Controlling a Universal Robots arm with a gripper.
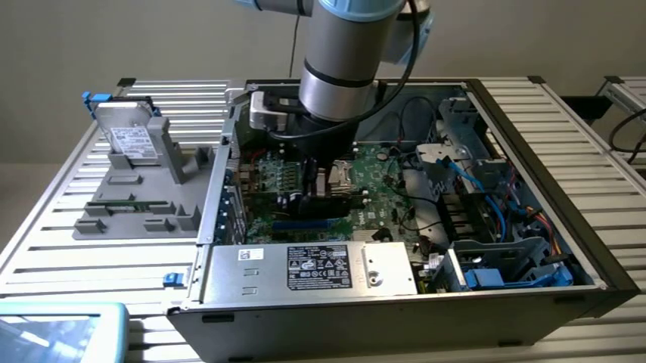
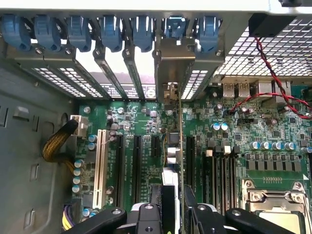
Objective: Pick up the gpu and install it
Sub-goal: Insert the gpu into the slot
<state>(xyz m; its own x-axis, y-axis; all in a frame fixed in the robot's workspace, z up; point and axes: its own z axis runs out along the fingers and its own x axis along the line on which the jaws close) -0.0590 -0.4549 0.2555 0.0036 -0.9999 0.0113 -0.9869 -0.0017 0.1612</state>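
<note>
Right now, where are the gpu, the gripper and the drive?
gpu [image 2: 173, 61]: wrist view, on its silver bracket.
gripper [image 2: 178, 196]: wrist view, between its fingertips.
drive [image 1: 129, 138]: exterior view, on its white label.

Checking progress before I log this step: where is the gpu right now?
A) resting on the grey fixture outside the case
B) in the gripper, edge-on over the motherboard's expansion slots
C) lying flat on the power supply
B: the wrist view shows the gpu edge-on between the fingers of the gripper over the motherboard, with its silver bracket at the case's rear slot openings.
</note>
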